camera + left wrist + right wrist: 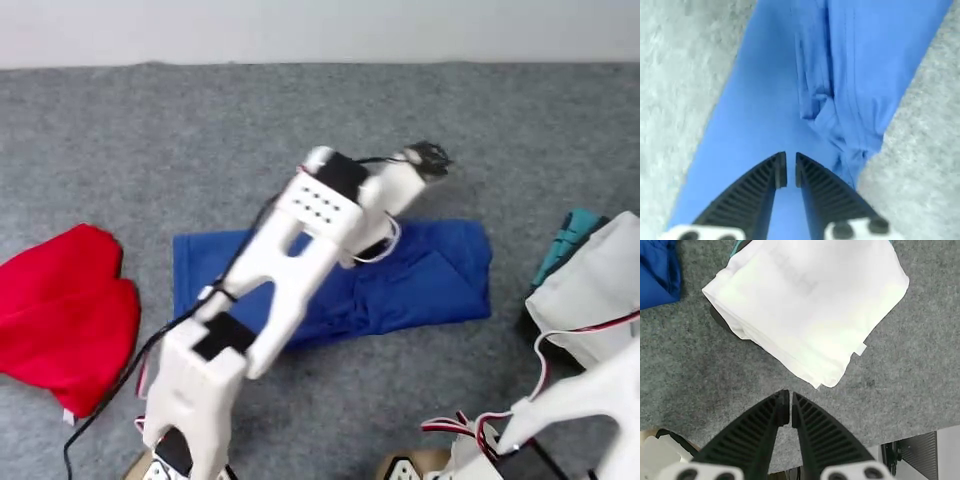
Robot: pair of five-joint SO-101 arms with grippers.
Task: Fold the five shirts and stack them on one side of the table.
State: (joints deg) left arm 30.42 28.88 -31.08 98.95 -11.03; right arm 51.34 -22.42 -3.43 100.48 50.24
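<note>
The blue shirt (420,275) lies spread across the middle of the grey table (300,110), partly folded, with creases and a bunched fold running along it. The left gripper (791,170) hangs directly over this blue cloth, its fingers pressed almost together with only a thin slit between them and nothing caught there. From the high view the left arm crosses over the shirt and hides a good part of its middle.

The right gripper (790,407) is at the right side of the table, over bare grey surface just near of the folded white shirt (810,305); its fingers too are drawn nearly shut and hold nothing. The white shirt sits on top of a stack (cut off by the right edge in the high view): a teal shirt (568,238) peeks out at its far side and a dark garment (520,322) shows at its left edge, both mostly covered, so their folding cannot be judged.

A red shirt (60,315) lies rumpled at the far left, well apart from both grippers.
</note>
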